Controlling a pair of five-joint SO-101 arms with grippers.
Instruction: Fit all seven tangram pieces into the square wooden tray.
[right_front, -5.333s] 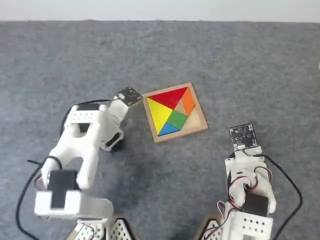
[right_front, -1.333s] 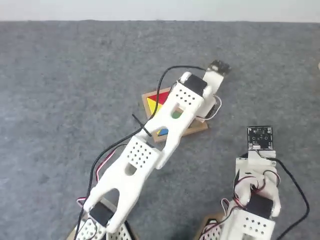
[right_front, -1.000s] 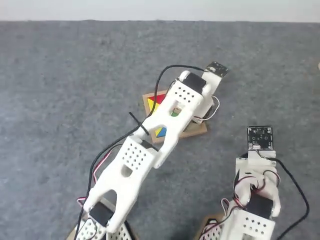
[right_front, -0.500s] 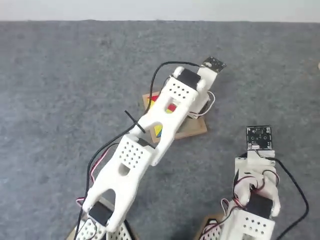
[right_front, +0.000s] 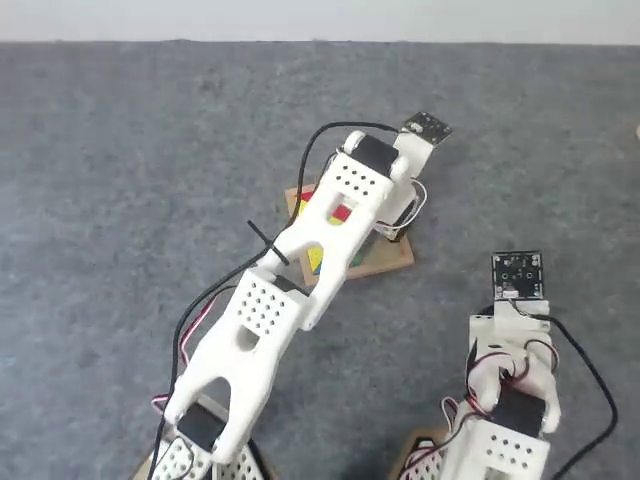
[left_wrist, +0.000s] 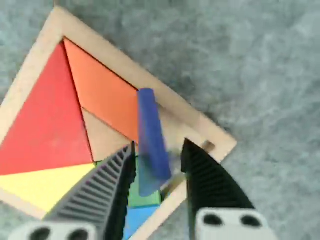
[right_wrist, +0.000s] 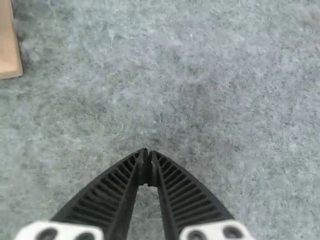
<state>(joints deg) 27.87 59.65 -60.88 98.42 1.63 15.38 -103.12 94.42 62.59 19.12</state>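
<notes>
The square wooden tray (left_wrist: 207, 131) lies on the grey carpet and holds a red triangle (left_wrist: 45, 125), an orange piece (left_wrist: 100, 95), a yellow triangle (left_wrist: 45, 187), a small tan triangle (left_wrist: 107, 142), a green piece (left_wrist: 145, 197) and a light blue piece (left_wrist: 137, 220). My left gripper (left_wrist: 159, 145) hangs over the tray's bare corner slot, open, letting go of a dark blue piece (left_wrist: 149, 135) tipping on edge. In the high view the left arm (right_front: 330, 225) stretches across the tray (right_front: 385, 262) and covers most of it. My right gripper (right_wrist: 146, 152) is shut and holds nothing, low over the carpet.
The right arm (right_front: 510, 340) stands at the near right, away from the tray; one corner of the tray (right_wrist: 7, 45) shows in its wrist view. Grey carpet surrounds the tray on all sides, with a pale wall strip at the far edge.
The left arm has swung from the tray's left side to over the tray, then held almost still in the last moment. The right arm has moved a little to the right, then stayed still.
</notes>
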